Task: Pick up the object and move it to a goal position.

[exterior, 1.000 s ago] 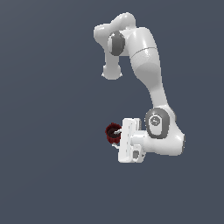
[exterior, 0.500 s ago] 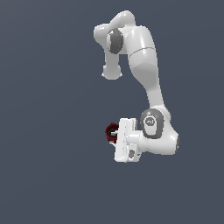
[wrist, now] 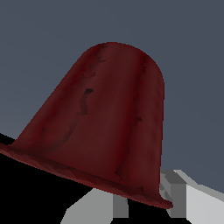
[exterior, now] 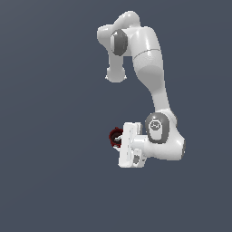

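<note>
The object is a small dark red ribbed cup. In the exterior view it sits at the tip of my white gripper, which points to the exterior view's left and is shut on it. In the wrist view the object fills most of the picture as a dark red dome with a flared rim. Grey and white fingers show just past its rim. The cup's hollow centre is hidden in the wrist view but shows in the exterior view.
The white arm rises above the hand and bends over at its upper joints. All around is a plain dark grey-blue background; no table, edge or goal marker shows.
The wrist link has shifted a little to the exterior view's left and the hand has turned slightly. The object stays in the gripper at about the same place.
</note>
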